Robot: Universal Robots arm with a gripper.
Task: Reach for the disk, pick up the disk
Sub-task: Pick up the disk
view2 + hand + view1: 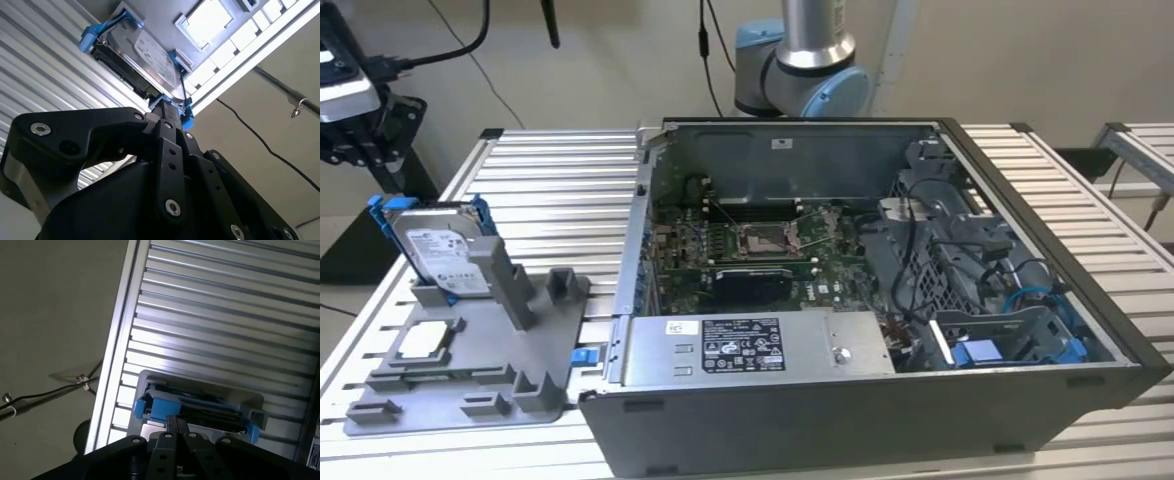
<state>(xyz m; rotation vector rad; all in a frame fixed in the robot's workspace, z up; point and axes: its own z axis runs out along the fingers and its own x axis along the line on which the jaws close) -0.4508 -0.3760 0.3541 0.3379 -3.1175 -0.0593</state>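
Disk [438, 250]: silver-grey, white-labelled, blue-framed, apparently upright.

A slatted silver aluminium table [547, 165] carries an open grey metal computer case [854, 425], its green motherboard [761, 250] exposed. Beside it, on the exterior view's left, a grey plastic fixture [520, 392] holds a small square silver chip [427, 343].
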